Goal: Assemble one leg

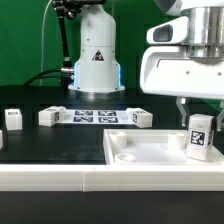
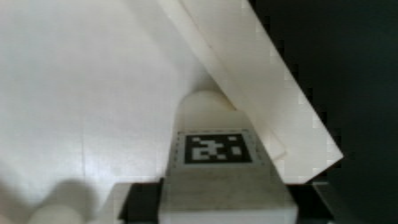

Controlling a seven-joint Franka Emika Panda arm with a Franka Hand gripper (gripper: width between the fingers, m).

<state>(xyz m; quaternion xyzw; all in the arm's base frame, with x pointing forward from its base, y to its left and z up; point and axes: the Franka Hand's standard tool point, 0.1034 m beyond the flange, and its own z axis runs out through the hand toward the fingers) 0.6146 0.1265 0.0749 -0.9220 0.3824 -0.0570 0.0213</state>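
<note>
My gripper [image 1: 199, 117] is shut on a leg [image 1: 200, 136], a small white block with a black-and-white tag. It holds the leg upright at the right end of the wide white panel [image 1: 140, 152], just inside the panel's raised rim. In the wrist view the leg [image 2: 221, 148] sits between my dark fingers [image 2: 141, 201], with the panel floor [image 2: 89, 90] and its rim [image 2: 258, 75] beyond it. Whether the leg's foot touches the panel I cannot tell. Four more legs lie on the dark table: two at the exterior view's far left [image 1: 12, 119], one left of centre [image 1: 52, 116] and one right of centre [image 1: 140, 117].
The marker board [image 1: 95, 116] lies flat between the two middle legs. The robot base [image 1: 95, 55] stands behind it before a green backdrop. A white ledge [image 1: 60, 175] runs along the front edge.
</note>
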